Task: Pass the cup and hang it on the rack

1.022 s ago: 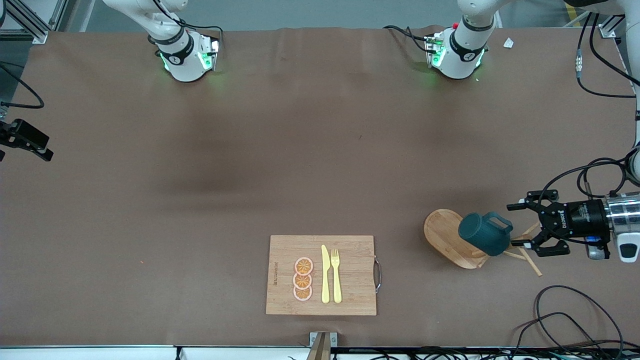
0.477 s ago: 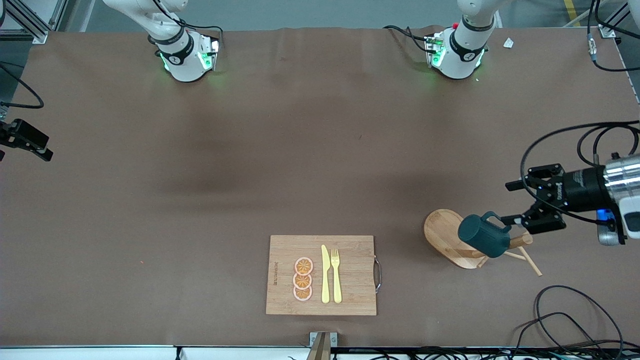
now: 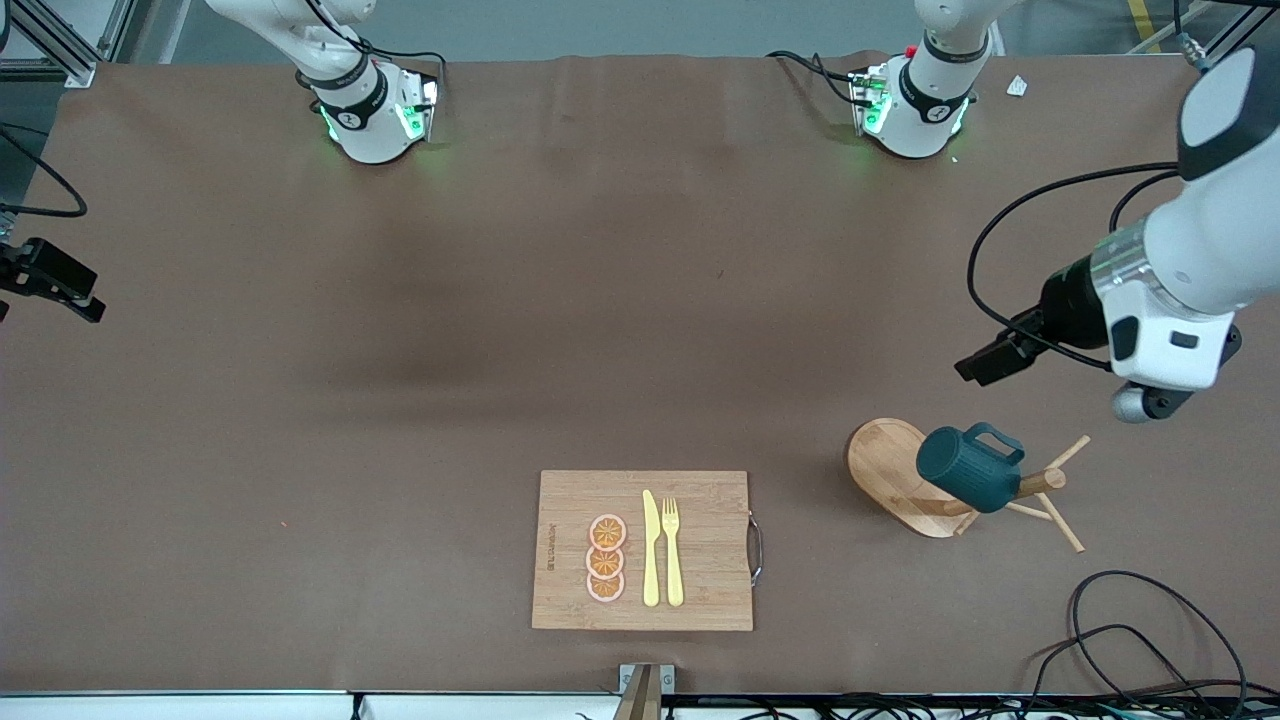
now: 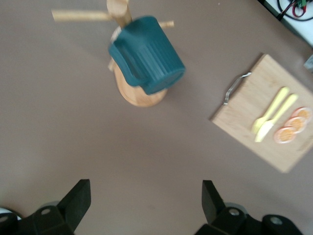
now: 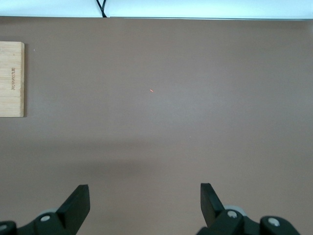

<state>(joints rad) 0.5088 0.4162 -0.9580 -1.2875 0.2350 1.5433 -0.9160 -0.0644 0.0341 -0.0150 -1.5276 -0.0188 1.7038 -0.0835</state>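
- Waiting at the left edge of the front view, the right gripper (image 5: 142, 205) hangs over bare table, jaws wide apart and empty.
- The cup (image 3: 968, 468) hangs on a peg of the rack (image 3: 900, 478), toward the left arm's end.
- The left gripper (image 4: 144, 205), spread wide and empty, hovers above the table beside the rack; a careless swing could knock the cup loose.

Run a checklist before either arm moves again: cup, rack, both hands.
1. Cup hangs on a rack peg, clear of the table: ok.
2. Rack upright on its base: ok.
3. Left hand open, holding nothing, apart from the cup: ok.
4. Right hand open, holding nothing, over bare table: ok.
5. Cup handle fully seated on the peg: cannot tell.
6. Cutting board with its cutlery lies clear of the rack: ok.
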